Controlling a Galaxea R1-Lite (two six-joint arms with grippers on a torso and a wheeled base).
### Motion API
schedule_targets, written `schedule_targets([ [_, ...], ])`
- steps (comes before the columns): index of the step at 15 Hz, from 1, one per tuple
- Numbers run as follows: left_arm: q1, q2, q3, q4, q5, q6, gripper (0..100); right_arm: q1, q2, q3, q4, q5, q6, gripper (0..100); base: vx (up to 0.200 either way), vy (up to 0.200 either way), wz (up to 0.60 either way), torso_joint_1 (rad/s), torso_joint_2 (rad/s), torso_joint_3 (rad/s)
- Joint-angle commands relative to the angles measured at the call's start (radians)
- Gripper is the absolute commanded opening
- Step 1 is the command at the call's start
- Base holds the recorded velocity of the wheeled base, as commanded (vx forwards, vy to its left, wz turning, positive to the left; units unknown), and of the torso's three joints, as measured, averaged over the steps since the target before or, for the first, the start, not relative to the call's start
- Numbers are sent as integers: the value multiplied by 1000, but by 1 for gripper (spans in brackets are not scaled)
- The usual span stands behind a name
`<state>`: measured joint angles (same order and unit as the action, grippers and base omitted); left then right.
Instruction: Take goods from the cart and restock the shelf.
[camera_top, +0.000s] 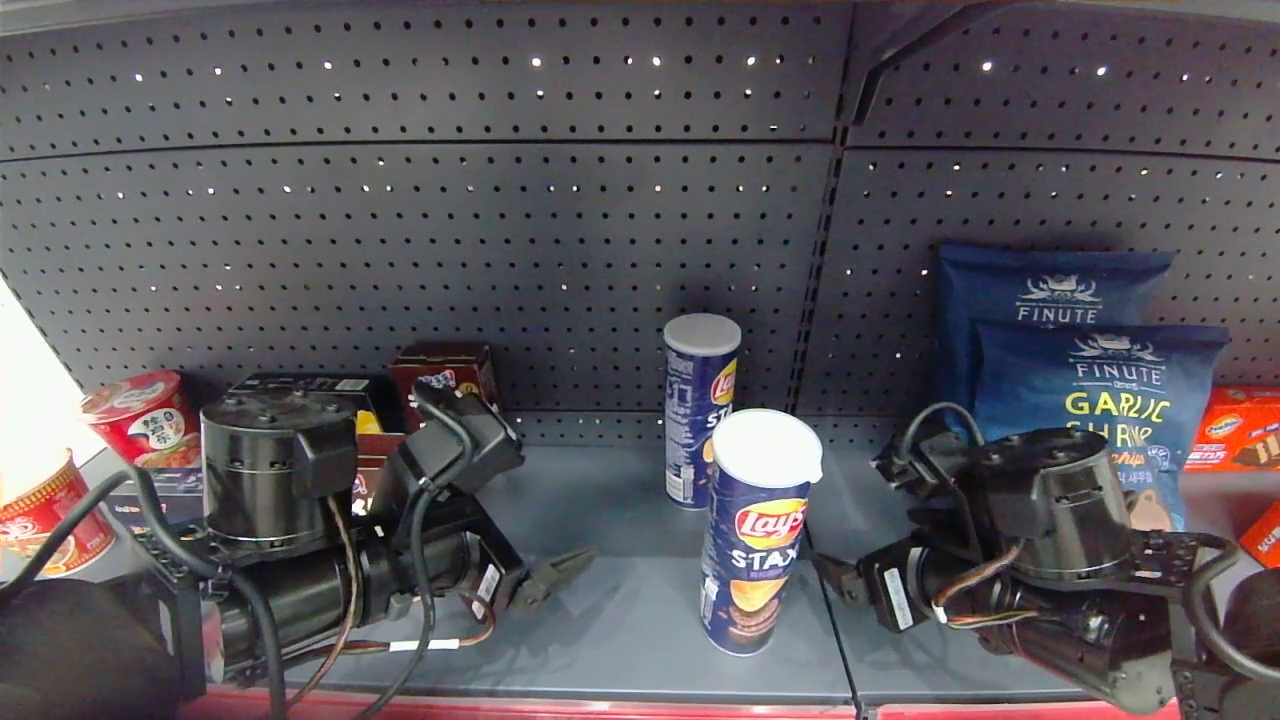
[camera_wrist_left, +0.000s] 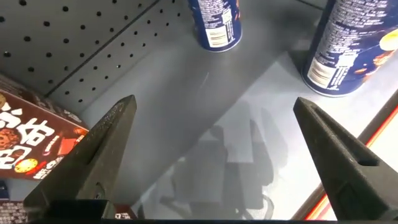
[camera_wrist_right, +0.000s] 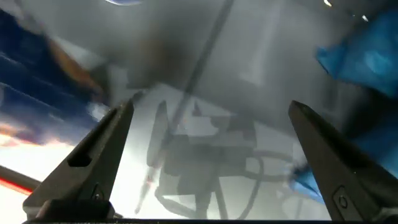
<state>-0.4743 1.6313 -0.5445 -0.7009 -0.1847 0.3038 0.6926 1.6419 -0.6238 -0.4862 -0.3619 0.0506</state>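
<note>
Shelf (camera_top: 620, 610): blue snack bags (camera_top: 1090, 390) stand at right rear. Two chip cans upright mid-shelf, front can (camera_top: 755, 535) just ahead of rear can (camera_top: 700, 405). Left pincer (camera_top: 580, 562) spread, left of front can. Right pincer (camera_top: 825, 570) spread, near its right side.

On the grey metal shelf (camera_top: 620, 620), a tall blue cardboard chip can (camera_top: 757, 540) stands upright near the front edge, between my left gripper (camera_top: 560, 572) and my right gripper (camera_top: 832, 578). A second blue chip can (camera_top: 700, 400) stands behind it, slightly left. Blue foil snack bags (camera_top: 1090, 390) stand at the right rear, with orange cartons (camera_top: 1240, 430) farther right. Dark brown boxes (camera_top: 440, 370) and red noodle cups (camera_top: 140, 415) sit at the left.
</note>
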Motion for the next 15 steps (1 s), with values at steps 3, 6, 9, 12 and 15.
schedule_targets([
  [3,3,2,3,-2,1,0,100,41,39,-27,-3,-3,2,100,0,0,0,0,0,0],
  [6,6,4,0,-5,1,0,100,64,49,-28,-3,-3,2,100,0,0,0,0,0,0],
  [9,6,10,1,-14,1,0,100,70,64,-45,-3,-5,2,100,0,0,0,0,0,0],
  [12,6,12,1,-14,1,0,100,87,73,-54,-3,-5,2,100,0,0,0,0,0,0],
  [15,6,10,5,-14,1,0,100,91,81,-53,-14,-6,2,100,0,0,0,0,0,0],
])
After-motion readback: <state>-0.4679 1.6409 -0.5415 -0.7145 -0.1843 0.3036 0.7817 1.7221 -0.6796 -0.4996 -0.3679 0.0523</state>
